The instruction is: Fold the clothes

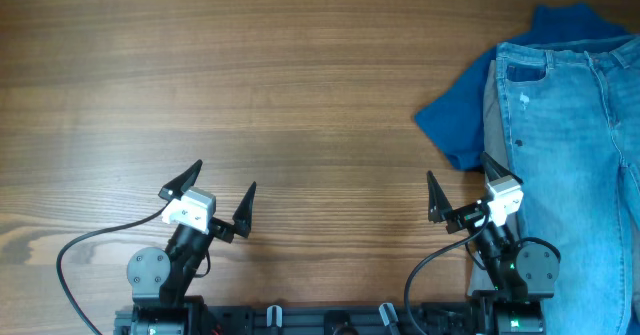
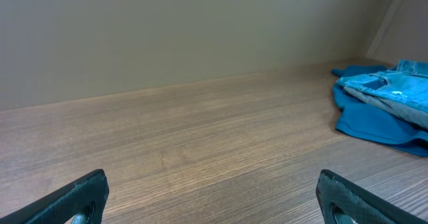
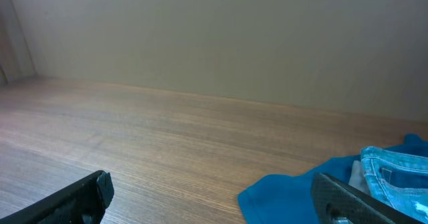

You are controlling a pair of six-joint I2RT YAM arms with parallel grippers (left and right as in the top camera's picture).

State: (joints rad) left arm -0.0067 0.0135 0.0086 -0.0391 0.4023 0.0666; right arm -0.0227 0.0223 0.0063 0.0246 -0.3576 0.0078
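Both pincers stand with fingers spread wide, gripping nothing: the left pincer [image 1: 221, 178] and the right pincer [image 1: 458, 170]. Light-blue washed denim jeans [image 1: 575, 145] lie flat on the wooden counter [image 1: 250, 75] just beside the right pincer, pale distress flecks near a pocket. A dark blue shirt [image 1: 455, 120] pokes out underneath, just beyond the right pincer.

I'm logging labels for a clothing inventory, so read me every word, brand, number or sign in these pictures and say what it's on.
None: no text can be read in any view.
The jeans show no legible tag or patch.
The blue shirt, the table, the left gripper and the right gripper show no lettering.
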